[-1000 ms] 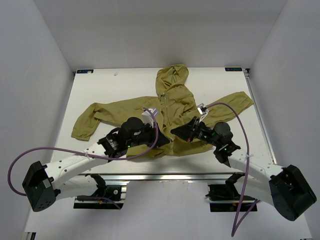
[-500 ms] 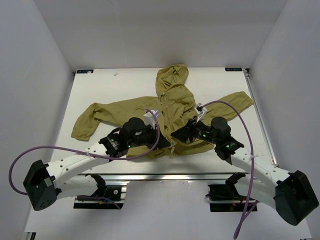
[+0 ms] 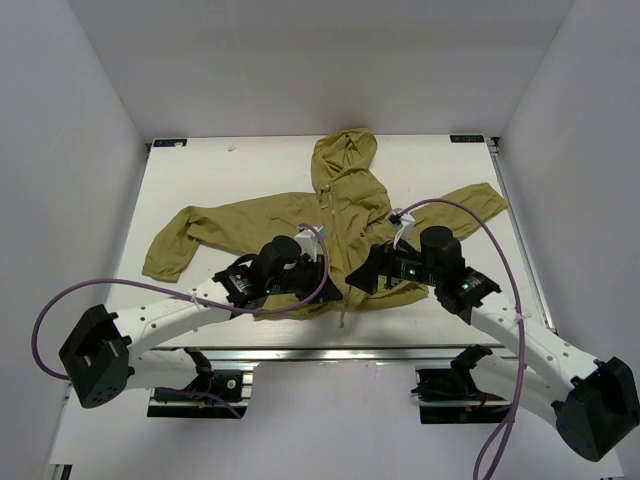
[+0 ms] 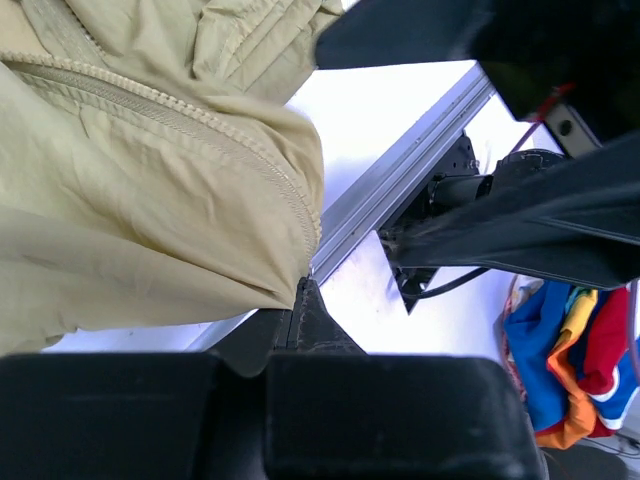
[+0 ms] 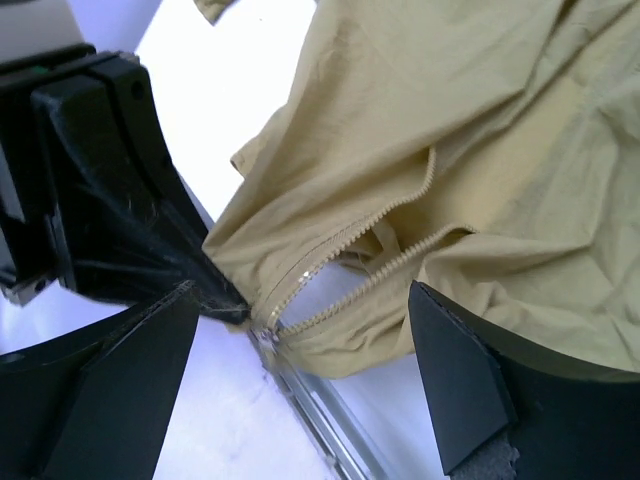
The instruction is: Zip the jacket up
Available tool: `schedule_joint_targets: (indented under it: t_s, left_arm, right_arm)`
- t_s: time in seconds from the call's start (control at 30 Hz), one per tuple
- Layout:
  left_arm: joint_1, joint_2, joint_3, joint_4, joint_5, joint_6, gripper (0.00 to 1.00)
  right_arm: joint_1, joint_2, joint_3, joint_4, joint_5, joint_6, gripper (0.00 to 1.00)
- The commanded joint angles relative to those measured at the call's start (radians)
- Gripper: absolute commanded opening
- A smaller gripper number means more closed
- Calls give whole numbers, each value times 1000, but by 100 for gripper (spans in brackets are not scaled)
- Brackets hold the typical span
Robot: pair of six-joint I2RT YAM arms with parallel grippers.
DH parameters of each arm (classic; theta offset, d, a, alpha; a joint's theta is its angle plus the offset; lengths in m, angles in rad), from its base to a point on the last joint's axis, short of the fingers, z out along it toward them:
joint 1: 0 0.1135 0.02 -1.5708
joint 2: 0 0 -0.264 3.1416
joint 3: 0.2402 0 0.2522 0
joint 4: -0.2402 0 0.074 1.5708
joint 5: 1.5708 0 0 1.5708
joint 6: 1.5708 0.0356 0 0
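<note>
The olive jacket (image 3: pixel 340 215) lies spread on the white table (image 3: pixel 230 180), hood at the far side and sleeves out to both sides. Its light zipper (image 5: pixel 350 235) is parted at the bottom hem, the two rows of teeth meeting at the slider (image 5: pixel 266 335). My left gripper (image 3: pixel 328 287) is shut on the hem corner (image 4: pixel 290 270) just left of the zipper's foot. My right gripper (image 3: pixel 357 282) hangs open right beside it, its fingers (image 5: pixel 455 375) either side of the zipper's lower end and holding nothing. The black left fingers (image 5: pixel 160 250) show in the right wrist view.
An aluminium rail (image 3: pixel 320 351) runs along the table's near edge, just under the hem. White walls close in the left, right and far sides. Purple cables (image 3: pixel 470 225) loop over both arms. A colourful cloth (image 4: pixel 575 360) lies off the table below.
My right gripper has opened wide and let go of the hem, sinking slightly. My left gripper has stayed shut on the hem and moved a little lower.
</note>
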Motion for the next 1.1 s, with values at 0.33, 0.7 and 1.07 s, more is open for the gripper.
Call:
schedule_joint_targets:
  t_s: [0.33, 0.7, 1.07]
  left_arm:
    - [2, -12, -5, 30, 23, -49, 0]
    - [3, -10, -26, 53, 30, -90, 0]
    - [3, -28, -54, 82, 8, -150, 0]
  right_arm:
    - [171, -235, -23, -393, 17, -34, 89]
    - [685, -129, -154, -88, 685, 157, 88]
    - [913, 58, -125, 59, 1209, 172, 74]
